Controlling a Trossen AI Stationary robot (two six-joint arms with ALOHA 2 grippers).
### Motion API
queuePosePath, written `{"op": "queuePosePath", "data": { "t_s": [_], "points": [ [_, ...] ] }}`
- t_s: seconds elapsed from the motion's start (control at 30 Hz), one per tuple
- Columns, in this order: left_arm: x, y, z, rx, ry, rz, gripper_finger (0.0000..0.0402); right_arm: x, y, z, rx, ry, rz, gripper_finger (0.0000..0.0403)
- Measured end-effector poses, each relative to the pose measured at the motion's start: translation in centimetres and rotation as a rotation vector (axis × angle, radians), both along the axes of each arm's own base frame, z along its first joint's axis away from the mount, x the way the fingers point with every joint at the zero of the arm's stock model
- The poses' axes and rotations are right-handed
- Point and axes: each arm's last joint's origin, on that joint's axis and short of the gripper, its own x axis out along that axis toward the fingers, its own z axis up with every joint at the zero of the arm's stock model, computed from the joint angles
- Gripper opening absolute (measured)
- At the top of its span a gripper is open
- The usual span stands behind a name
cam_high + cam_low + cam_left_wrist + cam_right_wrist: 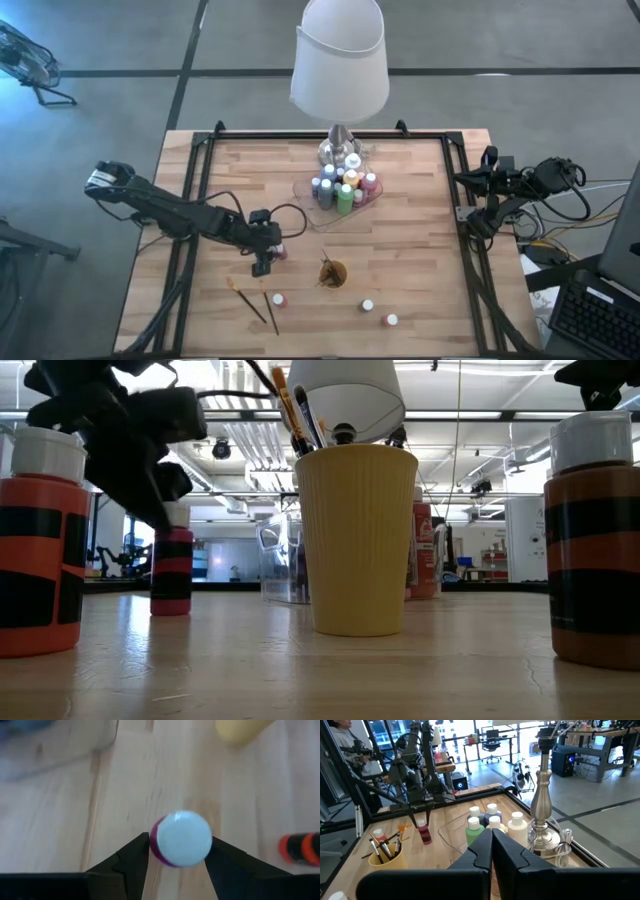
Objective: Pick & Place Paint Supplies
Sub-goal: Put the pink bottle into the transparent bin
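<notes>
the left gripper [263, 262] is closing its fingers around a pink bottle [279, 252] standing left of the cup [333, 273], while three bottles [367, 305] and two brushes [271, 312] are lying loose, the tray [305, 190] holding most, the clenched right gripper [487, 178] idling at the table edge.

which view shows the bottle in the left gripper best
The left wrist view: the pink bottle sits centred between the left gripper fingers. The high view shows only a sliver beside the gripper, the low view its side under the arm, and the right wrist view shows it far off.
</notes>
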Motion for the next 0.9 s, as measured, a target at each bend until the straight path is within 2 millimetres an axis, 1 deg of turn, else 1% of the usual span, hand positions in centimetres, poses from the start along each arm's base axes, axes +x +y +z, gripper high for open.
{"op": "queuePosePath", "data": {
  "t_s": [0.5, 0.8, 0.9],
  "points": [
    [0.35, -0.07, 0.41, 0.011, -0.048, -0.011, 0.0188, 0.0, 0.0, 0.0, 0.0, 0.0, 0.0, 0.0008],
    [0.37, -0.07, 0.47, 0.013, -0.048, -0.013, 0.0188, 0.0, 0.0, 0.0, 0.0, 0.0, 0.0, 0.0008],
    [0.36, -0.07, 0.47, 0.015, -0.048, -0.015, 0.018, 0.0, 0.0, 0.0, 0.0, 0.0, 0.0, 0.0008]
  ]
}}
